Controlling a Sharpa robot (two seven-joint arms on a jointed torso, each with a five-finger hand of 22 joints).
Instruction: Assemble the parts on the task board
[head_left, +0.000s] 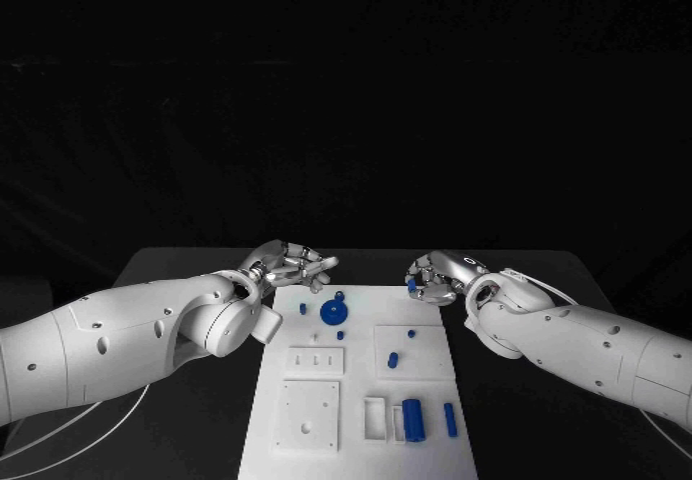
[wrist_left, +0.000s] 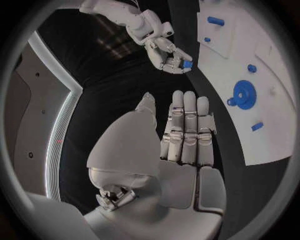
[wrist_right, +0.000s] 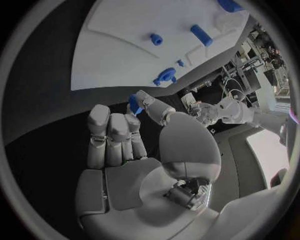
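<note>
The white task board (head_left: 433, 385) lies in the middle of the table. A blue gear (head_left: 335, 311) sits near its far end, also seen in the left wrist view (wrist_left: 242, 94) and the right wrist view (wrist_right: 164, 76). My right hand (head_left: 437, 275) hovers at the board's far right corner and pinches a small blue part (head_left: 413, 285) between thumb and a finger (wrist_right: 134, 104). My left hand (head_left: 291, 265) is at the far left corner with its fingers (wrist_left: 185, 125) stretched out and nothing in them.
Small blue pegs (head_left: 391, 357) stand on the middle of the board. Two blue cylinders (head_left: 413, 418) lie near its front right. White blocks (head_left: 312, 410) sit on the front left. Black table (head_left: 173, 270) surrounds the board.
</note>
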